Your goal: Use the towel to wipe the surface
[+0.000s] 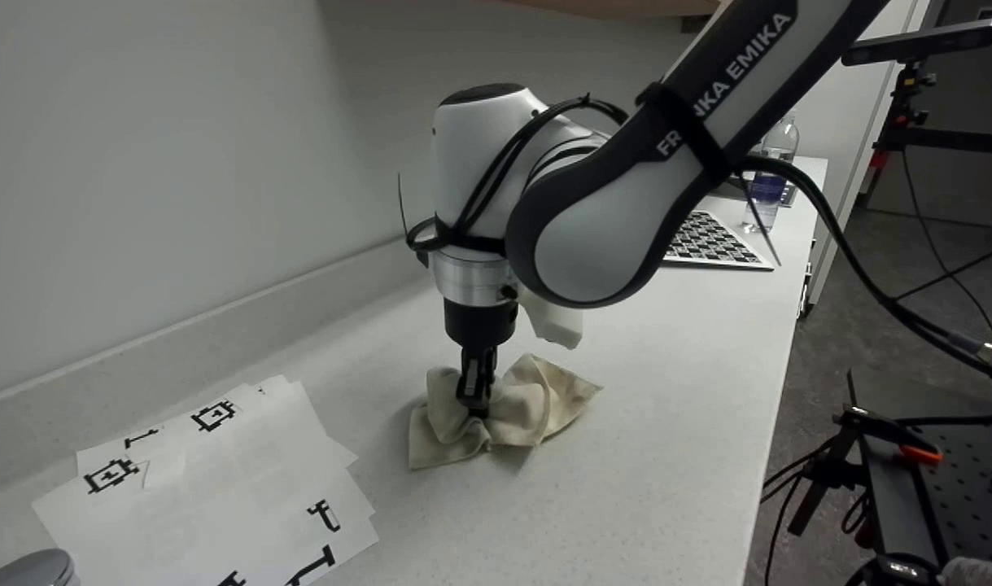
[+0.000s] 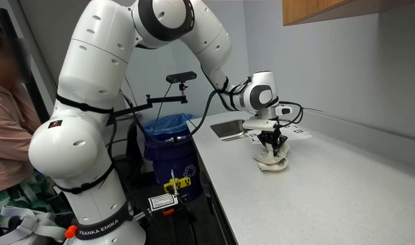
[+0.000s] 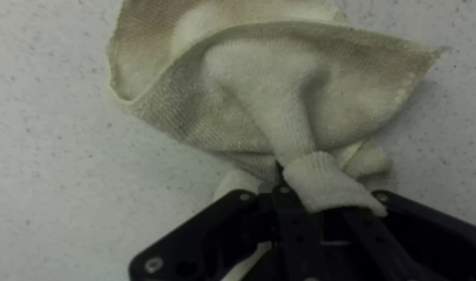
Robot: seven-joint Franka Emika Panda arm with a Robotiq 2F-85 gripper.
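While the cream towel lies crumpled on the speckled white countertop, the Robotiq gripper points down into it and clamps a pinched-up fold.

Wrist view only: brownish patches on the towel's far part; 1 cloth flap draped over part of the gripper. Only in an exterior view: checkered board and labelled bottle toward the countertop's far end. Likewise only in an exterior view: sink, blue-lined recycling bin, yellow outlet adapter, person at left. Printed sheets show in both exterior views, near the towel but apart from it.

Gripper tips mostly sunk in cloth, hard to make out. Checkered board partly behind the Panda arm. Rounded grey object at near left, cut off; cannot tell what it is. Person's face blurred, body cut off at left.

Countertop meets a low backsplash and plain grey wall; wood-faced cabinet overhead at right. Floor dark grey.
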